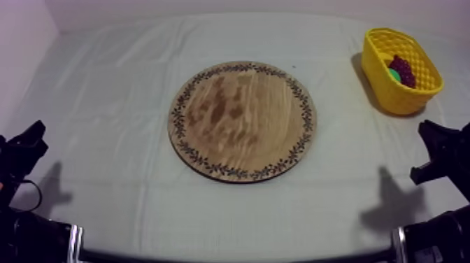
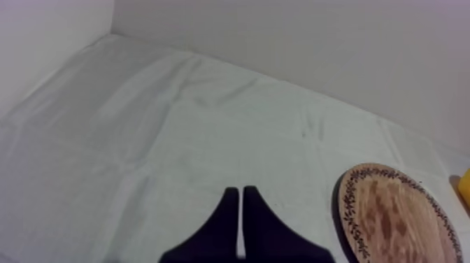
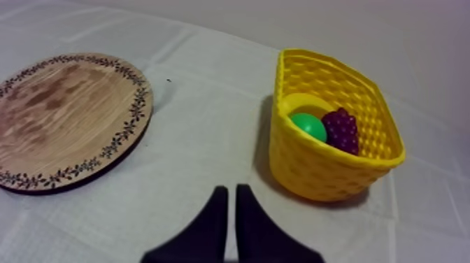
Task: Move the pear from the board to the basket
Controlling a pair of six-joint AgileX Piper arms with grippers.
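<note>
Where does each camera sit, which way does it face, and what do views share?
Top view: above the table, looking down aslant on wooden board and yellow basket; left arm and right arm at lower corners.
Left wrist view: on left arm, facing cloth, wall, board's edge; left claw shut.
Right wrist view: on right arm, facing board and basket; right claw shut.
Shared: the board, in all three.
</note>
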